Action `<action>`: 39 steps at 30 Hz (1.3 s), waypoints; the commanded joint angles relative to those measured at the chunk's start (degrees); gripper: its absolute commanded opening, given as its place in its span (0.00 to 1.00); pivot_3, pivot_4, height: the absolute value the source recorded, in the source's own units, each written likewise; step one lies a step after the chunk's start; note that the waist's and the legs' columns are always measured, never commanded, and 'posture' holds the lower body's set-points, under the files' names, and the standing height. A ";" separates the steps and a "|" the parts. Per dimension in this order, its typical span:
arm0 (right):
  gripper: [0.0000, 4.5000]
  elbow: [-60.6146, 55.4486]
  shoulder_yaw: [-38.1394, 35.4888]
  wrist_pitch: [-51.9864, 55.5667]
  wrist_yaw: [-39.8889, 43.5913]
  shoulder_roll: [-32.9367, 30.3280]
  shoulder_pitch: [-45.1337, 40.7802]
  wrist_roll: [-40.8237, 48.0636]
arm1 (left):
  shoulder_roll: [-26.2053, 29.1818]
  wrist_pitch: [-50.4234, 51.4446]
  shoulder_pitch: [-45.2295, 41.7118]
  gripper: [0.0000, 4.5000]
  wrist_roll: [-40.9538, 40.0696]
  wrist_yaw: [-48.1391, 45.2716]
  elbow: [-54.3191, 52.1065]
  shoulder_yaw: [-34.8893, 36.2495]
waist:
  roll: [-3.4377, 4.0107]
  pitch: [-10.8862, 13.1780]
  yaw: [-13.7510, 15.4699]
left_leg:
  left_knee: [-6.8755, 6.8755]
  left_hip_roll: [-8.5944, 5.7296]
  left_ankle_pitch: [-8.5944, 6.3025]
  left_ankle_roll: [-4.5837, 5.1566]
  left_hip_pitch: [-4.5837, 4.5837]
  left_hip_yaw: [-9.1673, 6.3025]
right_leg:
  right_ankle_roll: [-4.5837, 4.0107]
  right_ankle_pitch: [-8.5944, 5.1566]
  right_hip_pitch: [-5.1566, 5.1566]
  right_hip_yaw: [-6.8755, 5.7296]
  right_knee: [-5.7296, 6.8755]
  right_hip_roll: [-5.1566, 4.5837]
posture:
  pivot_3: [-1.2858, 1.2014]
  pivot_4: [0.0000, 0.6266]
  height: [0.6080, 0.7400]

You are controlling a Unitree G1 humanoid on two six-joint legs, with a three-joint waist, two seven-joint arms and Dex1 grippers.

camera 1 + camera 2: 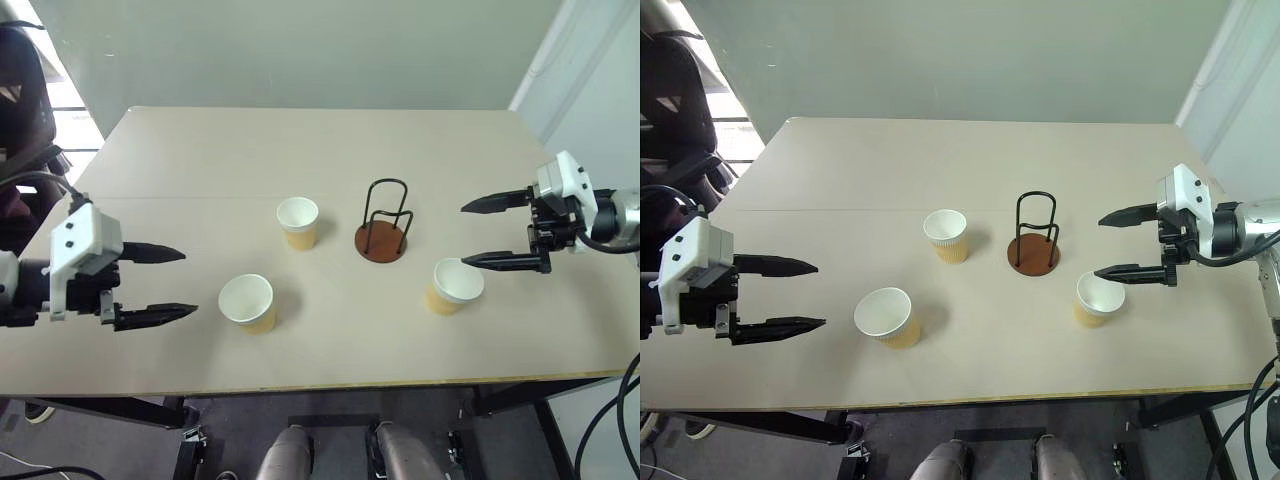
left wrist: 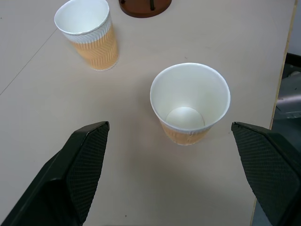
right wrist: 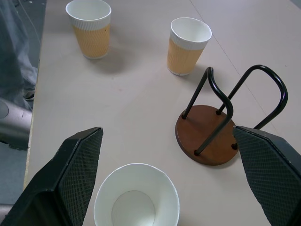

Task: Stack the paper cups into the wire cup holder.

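Three tan paper cups stand upright on the beige table [image 1: 300, 150]: one at the centre [image 1: 297, 222], one nearer the front left [image 1: 248, 302], one at the right [image 1: 455, 285]. The wire cup holder [image 1: 384, 224], black loops on a round brown base, stands empty between the centre and right cups. My left gripper [image 1: 158, 285] hovers open left of the front-left cup, fingers pointing at it. My right gripper [image 1: 490, 232] is open just above and right of the right cup. The left wrist view has the front-left cup [image 2: 190, 104] between the fingers' lines; the right wrist view looks down on the right cup [image 3: 136, 197] and holder [image 3: 214, 132].
The table's front edge [image 1: 320, 385] runs close to the front-left and right cups. A dark chair [image 1: 675, 95] stands off the table's left side. A pale wall rises behind the far edge.
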 commanded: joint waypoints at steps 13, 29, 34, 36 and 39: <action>1.00 0.85 -0.78 -1.18 -0.54 0.49 -2.85 -0.42 | 1.00 0.23 -0.21 0.99 -0.36 -0.04 -1.63 2.31 | 0.00 0.00 0.00 | 0.00 0.00 0.00 0.00 0.01 0.00 | 0.00 0.00 0.00 0.00 0.01 0.00 | 0.52 0.24 1.00; 1.00 13.75 7.16 -7.21 -14.14 13.69 -12.57 -13.60 | 0.40 0.67 0.48 0.99 -0.44 0.96 -2.34 2.96 | 0.01 0.00 -0.35 | 0.01 0.07 0.01 0.01 0.10 -0.04 | -0.08 0.16 -0.07 0.00 0.17 0.06 | 0.52 0.24 1.00; 1.00 17.71 8.65 -7.16 -15.14 17.57 -13.51 -14.85 | 0.15 1.48 2.21 0.99 -0.50 0.92 -3.52 4.81 | 0.02 0.01 0.05 | 0.00 0.08 0.02 -0.01 0.00 -0.10 | -0.09 0.16 -0.19 -0.05 0.25 0.07 | 0.52 0.24 1.00; 1.00 19.00 8.85 -7.77 -15.37 18.36 -13.69 -15.51 | 0.07 1.80 2.98 0.99 -0.64 0.93 -4.03 5.58 | 0.02 0.01 0.16 | -0.01 0.08 0.01 -0.03 -0.04 -0.10 | -0.10 0.15 -0.20 -0.05 0.22 0.06 | 0.52 0.24 1.00; 1.00 21.28 8.79 -8.06 -15.36 19.34 -14.28 -16.00 | -0.01 2.44 4.28 0.99 -0.82 0.94 -4.86 7.06 | 0.01 0.01 0.18 | 0.00 0.07 -0.01 -0.08 -0.09 -0.10 | -0.12 0.15 -0.20 -0.05 0.15 0.05 | 0.52 0.24 1.00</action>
